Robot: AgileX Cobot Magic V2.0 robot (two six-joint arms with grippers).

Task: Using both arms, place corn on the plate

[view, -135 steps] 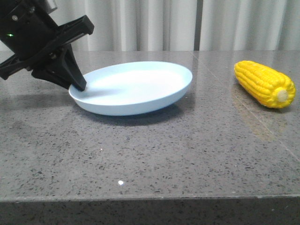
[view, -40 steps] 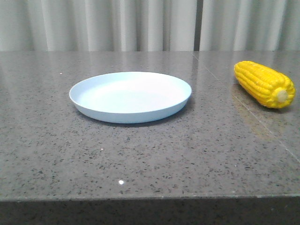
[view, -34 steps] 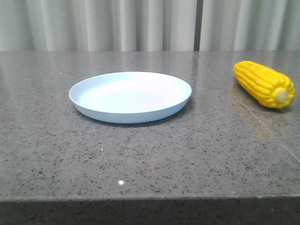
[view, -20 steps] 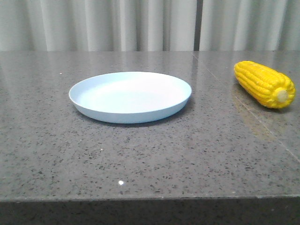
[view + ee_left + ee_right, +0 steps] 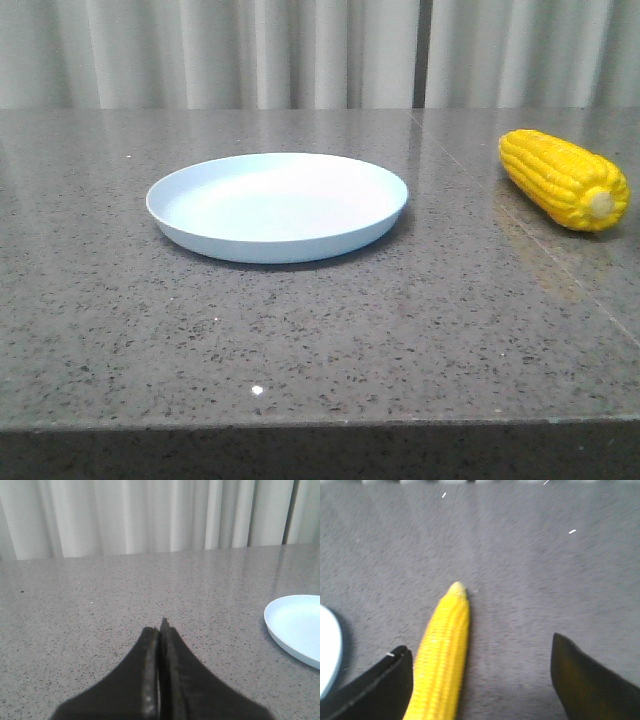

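Note:
The yellow corn (image 5: 566, 180) lies on the grey stone table at the right, stub end toward the front. The pale blue plate (image 5: 180, 215) sits flat left of centre, empty. No gripper shows in the front view. In the right wrist view my right gripper (image 5: 479, 652) is open above the table, the corn (image 5: 441, 655) lying lengthwise between its fingers, close to one finger (image 5: 387, 680); the plate's rim (image 5: 329, 655) shows at that side. In the left wrist view my left gripper (image 5: 161, 630) is shut and empty over bare table, the plate's edge (image 5: 292, 630) off to one side.
The speckled grey table (image 5: 320, 330) has a front edge near the bottom of the front view. A seam (image 5: 560, 270) runs through the table just left of the corn. White curtains (image 5: 300, 50) hang behind the table.
The left gripper, which held the plate's left rim tilted earlier, has left the front view. The plate now lies flat. Over the last second the plate and corn have stayed still.

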